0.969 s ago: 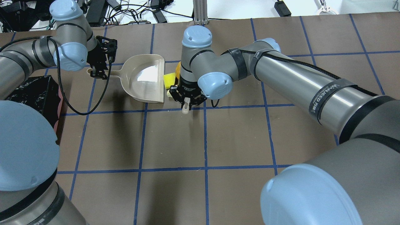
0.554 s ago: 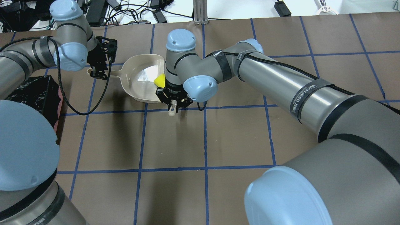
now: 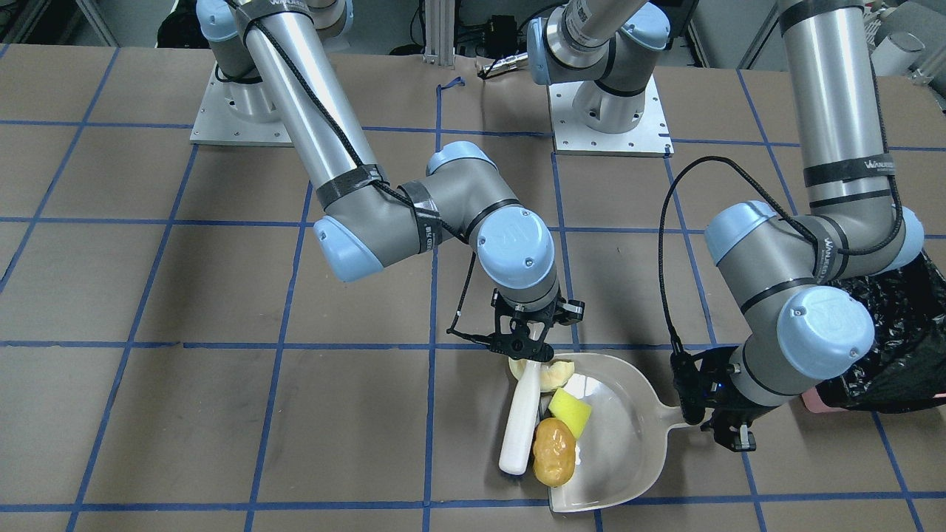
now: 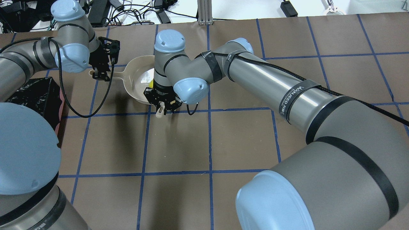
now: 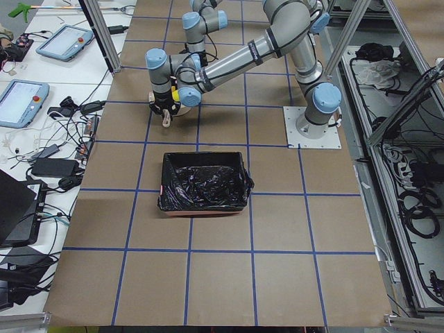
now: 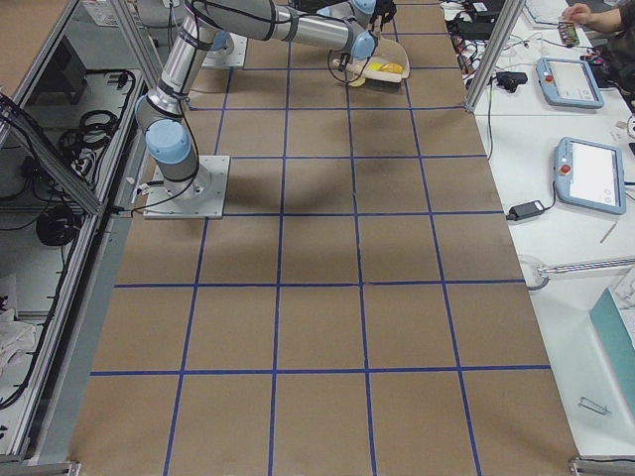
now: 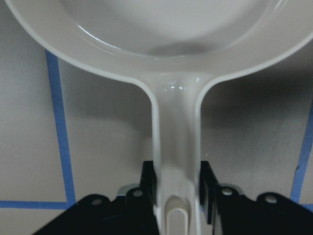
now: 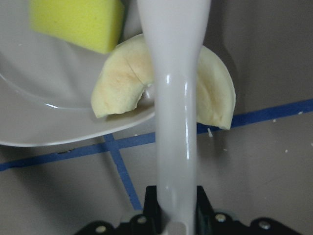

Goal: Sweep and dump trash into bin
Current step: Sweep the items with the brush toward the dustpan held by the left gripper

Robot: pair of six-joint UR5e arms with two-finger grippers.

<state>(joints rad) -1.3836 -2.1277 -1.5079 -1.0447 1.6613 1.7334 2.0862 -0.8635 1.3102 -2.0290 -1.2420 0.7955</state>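
Three trash pieces, one dustpan; left pincer clamps its handle, right pincer a white tool.

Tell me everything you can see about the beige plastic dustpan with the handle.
The beige plastic dustpan looks smooth and glossy, with a rounded shallow scoop, a straight open lip and a narrow handle. It is tilted, its handle held up off the brown table. The left gripper clamps the handle end. Inside rest a yellow-green wedge and a golden-brown lump; a pale cream crescent slice straddles the lip.
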